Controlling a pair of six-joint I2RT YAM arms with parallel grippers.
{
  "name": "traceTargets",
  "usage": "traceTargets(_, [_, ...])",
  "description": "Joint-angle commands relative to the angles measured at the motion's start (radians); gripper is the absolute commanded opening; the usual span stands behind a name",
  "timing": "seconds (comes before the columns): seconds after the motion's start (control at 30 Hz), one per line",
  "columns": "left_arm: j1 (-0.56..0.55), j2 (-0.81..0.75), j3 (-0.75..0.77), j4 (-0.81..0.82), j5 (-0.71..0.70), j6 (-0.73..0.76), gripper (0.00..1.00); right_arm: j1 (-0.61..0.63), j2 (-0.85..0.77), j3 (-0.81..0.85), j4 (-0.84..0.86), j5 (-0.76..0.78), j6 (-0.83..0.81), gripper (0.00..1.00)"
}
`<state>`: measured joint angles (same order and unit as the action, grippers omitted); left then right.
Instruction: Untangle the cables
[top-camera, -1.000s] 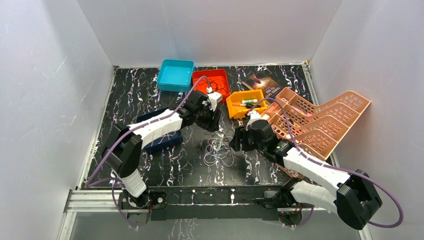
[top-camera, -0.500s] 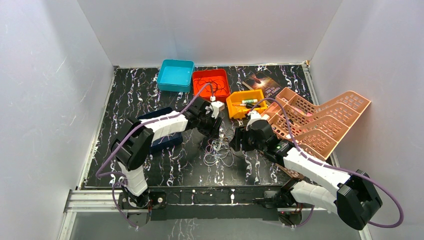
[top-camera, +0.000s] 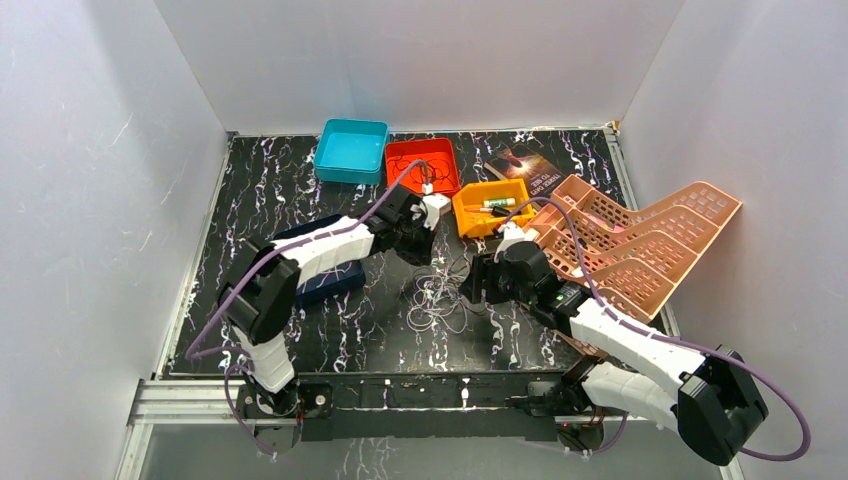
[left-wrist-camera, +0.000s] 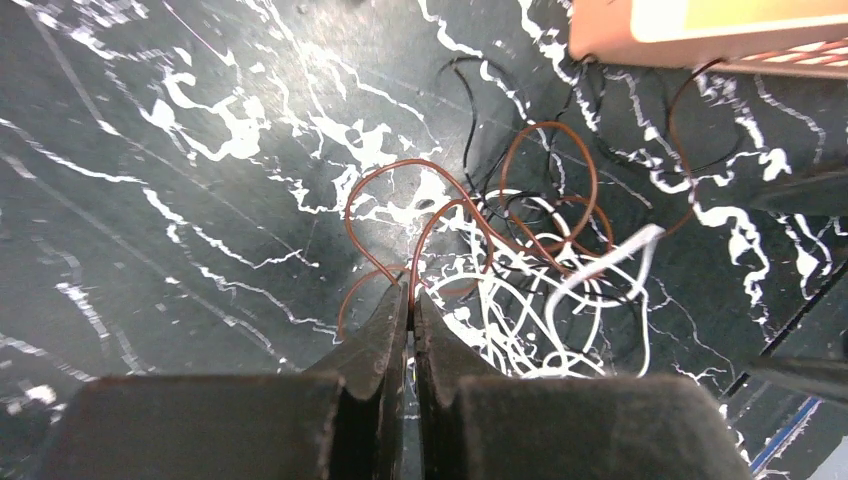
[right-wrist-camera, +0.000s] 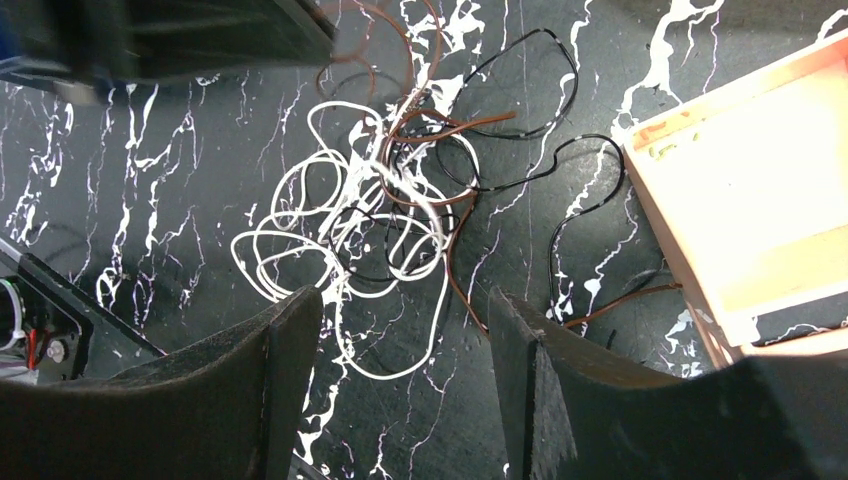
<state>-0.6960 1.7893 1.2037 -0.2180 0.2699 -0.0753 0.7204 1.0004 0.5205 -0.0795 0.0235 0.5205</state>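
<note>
Pinching brown cable (left-wrist-camera: 455, 205) with left gripper (left-wrist-camera: 410, 300), fingers closed tight on it. Right gripper (right-wrist-camera: 400, 330) hanging over clump, fingers wide apart, holding nothing. Cables (top-camera: 437, 300) lying in one clump in middle of table (top-camera: 260, 180), between both arms.

Good way, probably: pulling brown one up slowly, right gripper pressing white cable (right-wrist-camera: 300, 230) down so clump is not coming along. Stopping if loops are going tight.

Clump pointing no one way, loops going all round. Looking a bit longer from white loops toward black cable (right-wrist-camera: 540, 100) by orange tray (right-wrist-camera: 650, 160).
</note>
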Motion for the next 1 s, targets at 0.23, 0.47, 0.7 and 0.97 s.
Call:
traceTargets(0.23, [-0.004, -0.195, 0.029, -0.119, -0.101, 0.049, 0.00, 0.003, 0.002, -0.005, 0.045, -0.012, 0.006, 0.70])
traceTargets(0.47, [-0.004, -0.269, 0.037, -0.162, -0.129, 0.055, 0.00, 0.003, -0.003, -0.009, 0.064, -0.023, 0.003, 0.71])
traceTargets(0.7, [-0.003, -0.383, 0.101, -0.213, -0.213, 0.044, 0.00, 0.003, -0.061, -0.017, 0.242, -0.089, -0.040, 0.78])
traceTargets(0.97, [-0.002, -0.463, 0.255, -0.253, -0.244, 0.043, 0.00, 0.002, -0.048, 0.080, 0.329, -0.045, -0.222, 0.82])
